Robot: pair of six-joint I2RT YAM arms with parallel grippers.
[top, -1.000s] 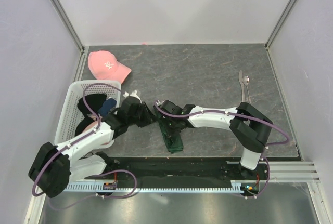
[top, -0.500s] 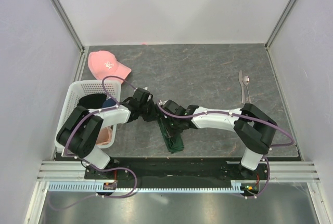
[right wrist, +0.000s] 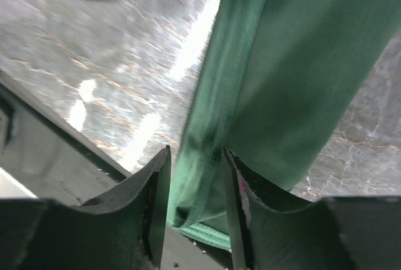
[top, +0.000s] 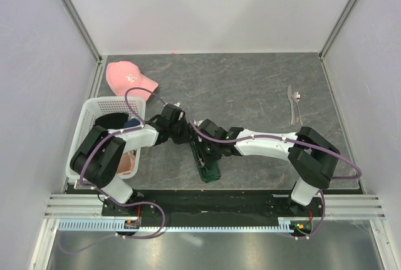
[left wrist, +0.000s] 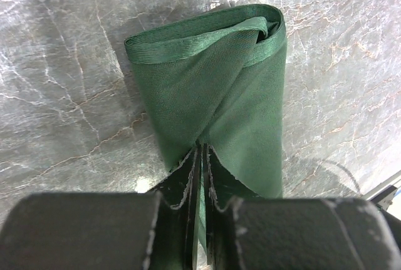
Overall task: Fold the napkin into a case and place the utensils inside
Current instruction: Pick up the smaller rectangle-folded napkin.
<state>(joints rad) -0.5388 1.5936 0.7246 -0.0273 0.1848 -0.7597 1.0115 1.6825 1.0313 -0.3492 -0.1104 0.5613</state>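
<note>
Green napkin (top: 208,168) lay folded narrow, low centre of the top view. Left gripper (left wrist: 202,151) pinched one end, right gripper (right wrist: 193,160) spread astride its hem — utensils (top: 294,106) far right, well apart.

top: bright, even, diffuse overhead light, faint soft shadows, sharp | left wrist: napkin (left wrist: 219,88) weave crisp, soft shadow on its left, near foreground out of focus | right wrist: table (right wrist: 94,63) blurred, white glare streaks, bottom edge dark
</note>
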